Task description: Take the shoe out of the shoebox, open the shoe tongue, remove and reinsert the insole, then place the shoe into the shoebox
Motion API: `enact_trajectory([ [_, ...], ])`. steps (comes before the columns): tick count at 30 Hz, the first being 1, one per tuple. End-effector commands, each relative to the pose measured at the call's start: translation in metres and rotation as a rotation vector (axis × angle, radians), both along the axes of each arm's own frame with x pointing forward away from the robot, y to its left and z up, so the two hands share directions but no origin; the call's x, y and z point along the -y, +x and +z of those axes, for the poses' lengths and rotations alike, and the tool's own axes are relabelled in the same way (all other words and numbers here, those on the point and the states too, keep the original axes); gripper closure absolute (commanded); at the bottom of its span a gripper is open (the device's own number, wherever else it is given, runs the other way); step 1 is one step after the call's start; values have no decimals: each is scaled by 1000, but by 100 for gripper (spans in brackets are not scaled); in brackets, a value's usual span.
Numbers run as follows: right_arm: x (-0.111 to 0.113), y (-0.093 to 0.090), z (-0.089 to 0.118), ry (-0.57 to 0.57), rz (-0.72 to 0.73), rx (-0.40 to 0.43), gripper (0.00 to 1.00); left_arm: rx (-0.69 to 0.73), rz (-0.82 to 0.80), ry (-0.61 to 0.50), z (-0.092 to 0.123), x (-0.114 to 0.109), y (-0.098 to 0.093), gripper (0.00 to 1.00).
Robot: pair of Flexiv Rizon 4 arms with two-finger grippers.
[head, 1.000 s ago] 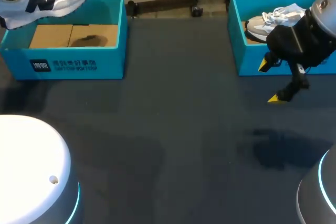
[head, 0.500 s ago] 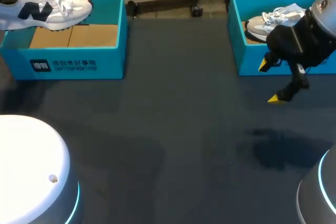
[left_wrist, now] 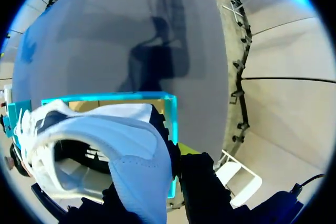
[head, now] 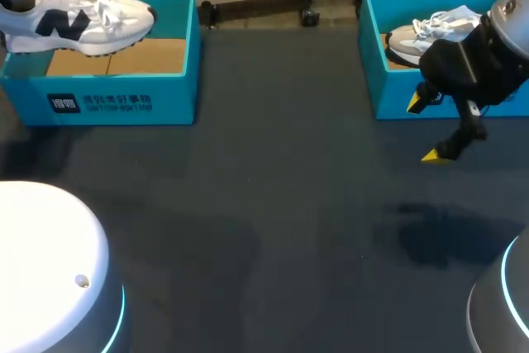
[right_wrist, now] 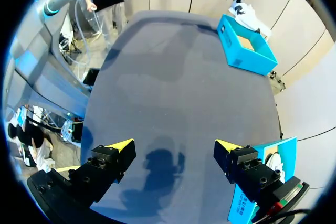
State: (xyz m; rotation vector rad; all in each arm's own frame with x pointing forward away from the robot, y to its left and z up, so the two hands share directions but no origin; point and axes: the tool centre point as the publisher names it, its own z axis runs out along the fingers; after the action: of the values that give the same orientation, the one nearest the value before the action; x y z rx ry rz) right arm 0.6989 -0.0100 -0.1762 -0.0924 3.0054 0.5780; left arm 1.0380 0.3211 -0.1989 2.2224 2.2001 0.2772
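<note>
1. The left pincer (left_wrist: 152, 178) is pinching the white shoe (head: 78, 14) at its heel end.
2. The shoe hangs in the air over the left box (head: 124, 105), toe pointing right, with a dark mark on its side.
3. This teal box stands at the far left of the bench (head: 273, 204), with black print on its near wall.
4. The right pincer (right_wrist: 174, 144), spread and holding nothing, hovers just in front of the right box (head: 390, 97), where a second shoe (head: 430, 31) lies.
</note>
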Motion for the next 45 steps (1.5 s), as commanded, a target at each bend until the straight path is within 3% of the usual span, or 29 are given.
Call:
enact_trajectory([
  [1,-2,2,-1,-4,0,-4,0,4,-5,1,-7,5,8,100],
  [22,-2,2,-1,-4,0,-4,0,30,27,-6,-57,19,59,100],
  [45,-2,2,-1,-4,0,-4,0,-1,24,26,-117,29,76,100],
])
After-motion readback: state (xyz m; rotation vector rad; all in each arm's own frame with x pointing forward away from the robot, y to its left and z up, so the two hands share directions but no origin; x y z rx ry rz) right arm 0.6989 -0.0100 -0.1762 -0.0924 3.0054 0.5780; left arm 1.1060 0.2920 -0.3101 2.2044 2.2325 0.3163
